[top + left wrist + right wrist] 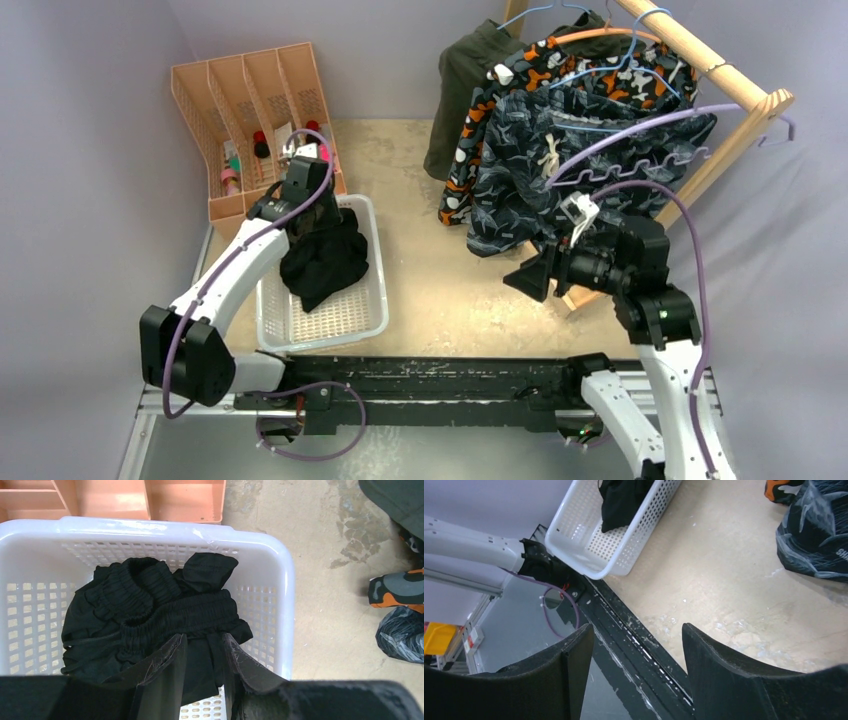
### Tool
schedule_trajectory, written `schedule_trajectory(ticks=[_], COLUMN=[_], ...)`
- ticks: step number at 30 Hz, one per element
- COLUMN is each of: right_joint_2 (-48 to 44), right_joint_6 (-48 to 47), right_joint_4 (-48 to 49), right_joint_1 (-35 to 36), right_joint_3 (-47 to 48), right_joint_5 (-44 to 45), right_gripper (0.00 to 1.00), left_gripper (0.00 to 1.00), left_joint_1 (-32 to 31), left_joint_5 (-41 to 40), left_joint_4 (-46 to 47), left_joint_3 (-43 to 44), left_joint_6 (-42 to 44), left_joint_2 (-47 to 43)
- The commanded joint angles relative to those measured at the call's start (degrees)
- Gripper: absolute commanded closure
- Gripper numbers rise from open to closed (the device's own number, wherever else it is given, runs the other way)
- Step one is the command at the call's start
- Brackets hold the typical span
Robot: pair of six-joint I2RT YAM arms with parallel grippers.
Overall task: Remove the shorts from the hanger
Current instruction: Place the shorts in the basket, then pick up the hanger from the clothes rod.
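The black shorts lie bunched in the white basket. My left gripper is over the basket. In the left wrist view its jaws stand narrow with nothing between them. The blue-grey camouflage shorts hang on a blue hanger. The orange camouflage shorts and olive green shorts hang behind them. My right gripper is open and empty just below the blue-grey shorts; its jaws are wide apart.
A wooden rack carries the hangers at the back right. An orange slotted organizer with small items stands behind the basket. A black rail runs along the table's near edge. Grey walls close in on both sides.
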Motion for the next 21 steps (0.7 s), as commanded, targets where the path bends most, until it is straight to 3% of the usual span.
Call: schedule_trajectory(ticks=[1,7,11,15,18,21], right_joint_2=[3.94,9.45,11.84,16.07,20.15,23.77], right_joint_6=[-3.55,-3.0,1.9,5.75,7.24,11.57], right_joint_4=[-0.33,1.25,5.0,8.4,9.98,10.55], right_joint_1=[-0.04,2.54,14.61,27.16,30.8,35.93], right_joint_3=[8.17,10.72,10.61,14.18,17.48,20.22], right_joint_5=[1.68,4.55,12.63,28.3,35.66,51.85], right_gripper=[0.33,0.33,0.32,0.31,0.31,0.29], left_gripper=[0.68,0.68,0.68,0.68,0.68,0.67], left_joint_1=[0.05,0.06,0.06,0.03,0.01,0.01], left_joint_5=[1.21,2.21,2.16,1.83,1.66,0.97], left_joint_4=[2.77,3.37,3.15,2.79,2.67,2.29], left_joint_3=[1.74,1.66,1.26,1.3,1.11,1.02], left_joint_6=[-2.07,-2.82,-2.75,-2.68,-2.66,-2.47], left_joint_2=[-2.94,-2.96,-3.47,-3.55,-4.24,-4.83])
